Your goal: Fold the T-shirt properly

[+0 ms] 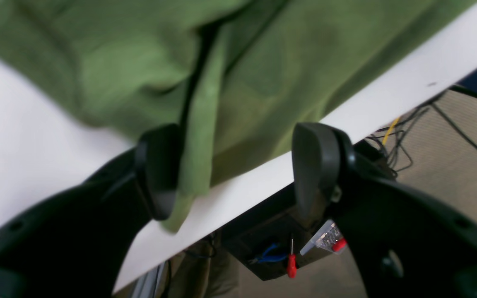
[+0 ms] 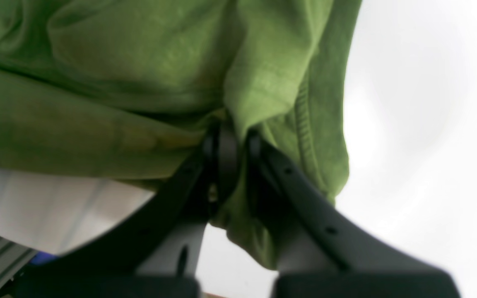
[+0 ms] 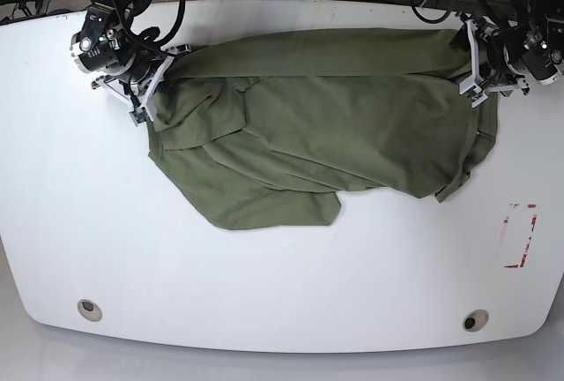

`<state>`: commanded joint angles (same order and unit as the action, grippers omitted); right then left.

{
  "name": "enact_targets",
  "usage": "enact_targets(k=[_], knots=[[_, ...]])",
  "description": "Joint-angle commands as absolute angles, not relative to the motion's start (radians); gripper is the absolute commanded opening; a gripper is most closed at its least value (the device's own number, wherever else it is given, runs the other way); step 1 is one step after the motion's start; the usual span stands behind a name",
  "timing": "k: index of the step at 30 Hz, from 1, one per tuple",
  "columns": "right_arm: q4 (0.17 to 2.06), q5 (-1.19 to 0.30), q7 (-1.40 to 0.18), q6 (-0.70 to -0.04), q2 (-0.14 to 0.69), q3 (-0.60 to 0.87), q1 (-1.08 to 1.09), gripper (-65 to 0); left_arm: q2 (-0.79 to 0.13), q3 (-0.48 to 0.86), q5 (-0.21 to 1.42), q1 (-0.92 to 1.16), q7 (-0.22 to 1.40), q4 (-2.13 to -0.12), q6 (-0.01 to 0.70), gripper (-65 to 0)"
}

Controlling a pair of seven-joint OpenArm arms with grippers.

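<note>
The olive-green T-shirt [image 3: 326,125] lies crumpled across the far half of the white table [image 3: 264,293], with one flap folded toward the near side. In the base view my right gripper [image 3: 157,77] is at the shirt's left end. The right wrist view shows this gripper [image 2: 230,140] shut on a bunch of the T-shirt [image 2: 118,82] next to a ribbed hem. At the shirt's right end is my left gripper [image 3: 474,62]. In the left wrist view it [image 1: 238,169] stands open over the table edge, and a fold of the T-shirt [image 1: 139,62] hangs beside its left finger [image 1: 157,174].
A red-marked rectangle [image 3: 515,235] is on the table at the near right. Two round holes [image 3: 88,309] sit near the front edge. Below the table edge by the left gripper are cables [image 1: 396,140] and a red-handled screwdriver [image 1: 291,265].
</note>
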<state>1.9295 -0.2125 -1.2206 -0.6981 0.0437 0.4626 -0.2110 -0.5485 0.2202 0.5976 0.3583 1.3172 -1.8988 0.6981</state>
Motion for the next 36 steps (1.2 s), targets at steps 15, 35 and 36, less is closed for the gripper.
enact_targets(k=[15, 35, 36], knots=[[1.929, -0.213, -1.219, -0.698, 0.044, 0.463, -0.205, -63.7, -0.545, 0.219, 0.501, 0.351, 1.314, -1.883, 0.698, -26.0], [1.896, -0.213, -1.219, -0.698, 0.044, 0.463, -0.202, -63.7, -0.547, 0.191, 0.498, 0.288, 1.314, -1.807, 0.698, -26.7], [1.896, -0.213, -1.219, -0.698, 0.044, 0.463, -0.202, -63.7, -0.547, 0.191, 0.498, 0.288, 1.314, -1.807, 0.698, -27.9]])
